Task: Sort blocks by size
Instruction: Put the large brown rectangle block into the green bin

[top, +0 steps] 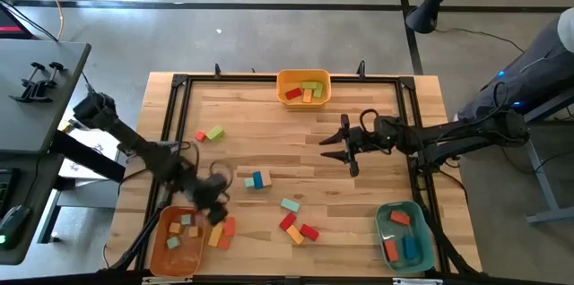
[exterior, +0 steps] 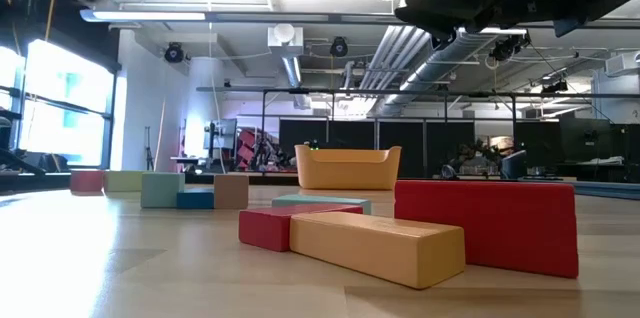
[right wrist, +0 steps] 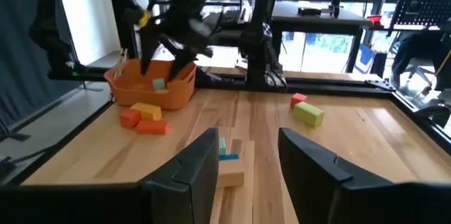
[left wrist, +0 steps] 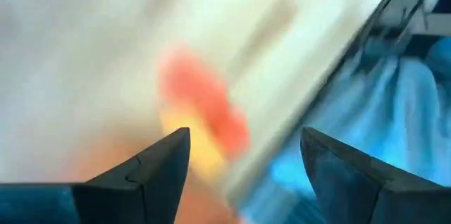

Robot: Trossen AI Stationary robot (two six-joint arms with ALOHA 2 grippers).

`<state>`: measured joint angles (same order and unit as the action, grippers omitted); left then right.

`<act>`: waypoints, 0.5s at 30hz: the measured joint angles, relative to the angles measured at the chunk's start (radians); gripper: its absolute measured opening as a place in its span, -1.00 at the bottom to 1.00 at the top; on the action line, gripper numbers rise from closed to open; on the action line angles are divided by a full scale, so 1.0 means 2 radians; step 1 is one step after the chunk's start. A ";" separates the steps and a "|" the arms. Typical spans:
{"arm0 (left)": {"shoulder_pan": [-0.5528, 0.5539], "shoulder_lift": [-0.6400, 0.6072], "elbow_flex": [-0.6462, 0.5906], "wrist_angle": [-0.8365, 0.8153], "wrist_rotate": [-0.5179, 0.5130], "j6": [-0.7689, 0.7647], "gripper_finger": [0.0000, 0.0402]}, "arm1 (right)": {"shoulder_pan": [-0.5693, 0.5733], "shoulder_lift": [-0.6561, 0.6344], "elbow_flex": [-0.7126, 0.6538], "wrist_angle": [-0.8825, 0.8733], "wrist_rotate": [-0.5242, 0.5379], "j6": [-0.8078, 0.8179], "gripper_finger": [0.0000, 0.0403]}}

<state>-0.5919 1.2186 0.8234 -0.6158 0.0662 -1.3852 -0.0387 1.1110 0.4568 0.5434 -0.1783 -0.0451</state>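
Blocks lie scattered on the wooden table: a red and a green one point(top: 208, 133) at the far left, a teal, blue and tan cluster point(top: 257, 179) mid-table, and teal, red and orange blocks point(top: 297, 225) near the front. Orange and red blocks point(top: 222, 231) rest beside the orange bin point(top: 161, 263). My left gripper point(top: 218, 211) hovers open just above them, at the bin's right rim; its wrist view is blurred, and nothing sits between its fingers point(left wrist: 162, 157). My right gripper point(top: 339, 146) waits open above the table's middle right, pointing toward the left edge, with nothing in it point(right wrist: 246, 136).
A yellow bin point(top: 303, 77) with several blocks stands at the far edge. A teal bin point(top: 384, 231) with blocks stands at the front right. The orange bin holds several small blocks. A black frame point(top: 175, 106) borders the table. Bare wood lies between the clusters.
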 joint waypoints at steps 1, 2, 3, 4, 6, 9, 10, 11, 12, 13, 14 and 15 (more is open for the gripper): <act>0.021 0.000 0.000 0.004 -0.029 0.065 0.26 | 0.000 0.000 0.000 -0.005 0.000 0.000 -0.29; 0.042 0.001 0.000 0.006 -0.065 0.134 0.26 | 0.000 0.000 0.000 -0.010 0.000 -0.002 -0.29; 0.063 0.002 0.000 0.007 -0.115 0.203 0.26 | 0.000 0.000 0.000 -0.014 0.000 -0.005 -0.29; 0.083 0.004 0.000 0.013 -0.174 0.266 0.26 | 0.000 0.000 0.000 -0.020 0.000 -0.007 -0.29; 0.121 0.009 -0.003 0.040 -0.305 0.359 0.26 | 0.000 0.001 0.000 -0.025 0.000 -0.008 -0.29; 0.181 0.014 -0.013 0.118 -0.431 0.465 0.26 | 0.000 0.002 0.000 -0.025 0.000 -0.006 -0.29; 0.204 0.014 -0.016 0.140 -0.428 0.500 0.26 | 0.000 0.002 0.000 -0.025 0.001 -0.003 -0.29; 0.228 0.014 -0.020 0.153 -0.406 0.524 0.26 | 0.000 0.002 0.000 -0.025 0.001 -0.002 -0.29; 0.254 0.014 -0.021 0.159 -0.369 0.533 0.26 | 0.000 0.002 0.000 -0.025 0.001 -0.002 -0.29; 0.281 0.015 -0.022 0.156 -0.329 0.524 0.26 | 0.000 0.002 0.000 -0.027 0.001 -0.002 -0.29; 0.308 0.016 -0.022 0.145 -0.292 0.498 0.26 | 0.000 0.002 0.000 -0.027 0.001 -0.002 -0.29; 0.334 0.019 -0.022 0.132 -0.263 0.469 0.26 | 0.000 0.003 0.000 -0.027 0.002 -0.002 -0.29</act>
<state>0.0766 1.2564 0.7803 -0.3521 -0.4598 -0.4469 -0.0387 1.1166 0.4568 0.4900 -0.1746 -0.0498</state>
